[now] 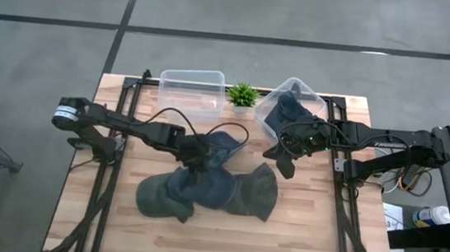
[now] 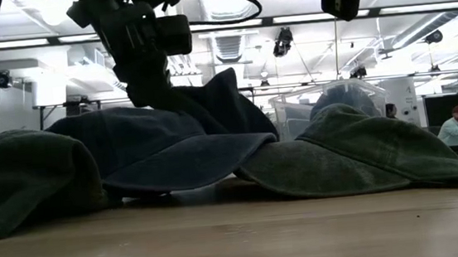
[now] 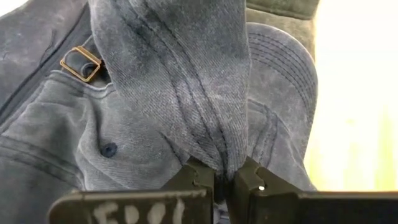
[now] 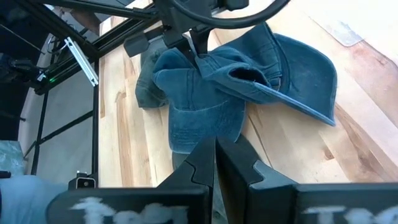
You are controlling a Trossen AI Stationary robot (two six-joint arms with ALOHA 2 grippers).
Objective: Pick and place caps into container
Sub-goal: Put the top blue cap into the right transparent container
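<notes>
The pick step is in hand: the left claw (image 3: 225,180) pinches a fold of a blue cap (image 1: 221,146) in the pile on the table (image 1: 306,233). Next it must lift it clear toward a container (image 1: 191,90). The right claw (image 4: 216,163), pressed together, hangs beside the other container (image 1: 295,106), which holds one cap.

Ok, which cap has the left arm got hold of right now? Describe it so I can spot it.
Start at the heap of fabric caps mid-table. The left end effector is shut on the soft slate-blue denim cap at the heap's back edge. Unlike the olive-green caps lying flat, it is bunched upward.
</notes>
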